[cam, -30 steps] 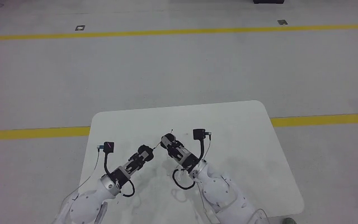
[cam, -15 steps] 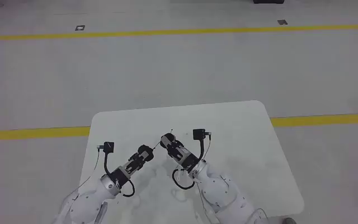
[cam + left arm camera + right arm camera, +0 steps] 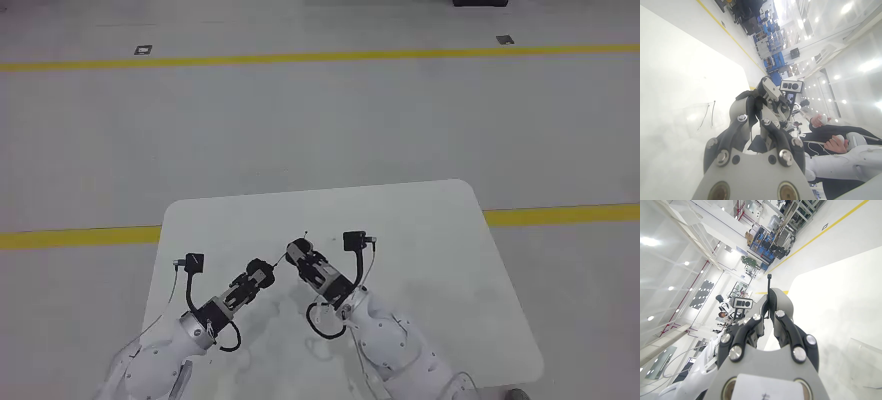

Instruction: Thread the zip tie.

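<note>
Between the pads of the right gripper (image 3: 770,295) a black zip tie (image 3: 769,285) is pinched, with the jaws closed down to just the strap's thickness. Its square head (image 3: 769,276) is left sticking out past the fingertips, and the rest of the strap is run back between the fingers toward the palm. The left gripper (image 3: 753,101) is seen drawn shut as well, but whatever is (or isn't) caught in it can't be made out, so no claim is made there. From above, the two grippers are held tip toward tip over the near-middle of the white table (image 3: 430,215), very near each other.

Further out, a clear tray (image 3: 691,121) is laid on the table beside the arms. Two spare zip ties (image 3: 712,113) are lying flat in it, untouched.

Progress, offered as a judgement: the pick-up part looks done, since one tie is lifted off the table and gripped with its head exposed. No tail can be seen poked through that head and no closed loop is visible, so the actual threading is reckoned to be ahead — the tail end has to be lined up with the slot and pushed through.
</note>
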